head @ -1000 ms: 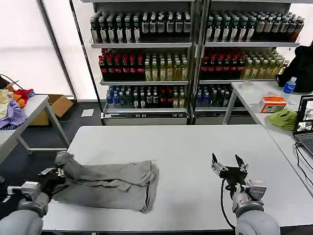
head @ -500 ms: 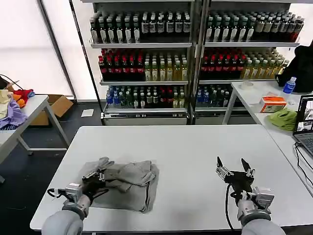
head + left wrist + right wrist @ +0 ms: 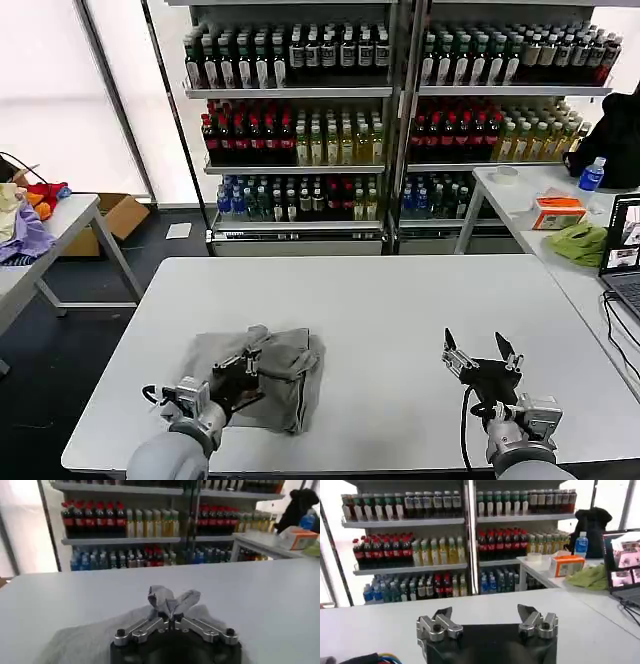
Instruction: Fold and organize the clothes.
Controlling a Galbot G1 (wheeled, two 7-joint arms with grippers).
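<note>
Mid-fold: left gripper clenched on a pinched edge of the grey shirt, lifted over the bundle at the white table's near left. Right gripper idle, prongs spread, hovering near right. Next, likely: carry edge across, lay flat, release. Beyond, drink shelves.

Soft matt grey cotton shirt, smooth matt white table, silvery metal left tool fingers

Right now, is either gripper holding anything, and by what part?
The left gripper pinches a bunched fold of the grey shirt. The right gripper is open, holding nothing.
</note>
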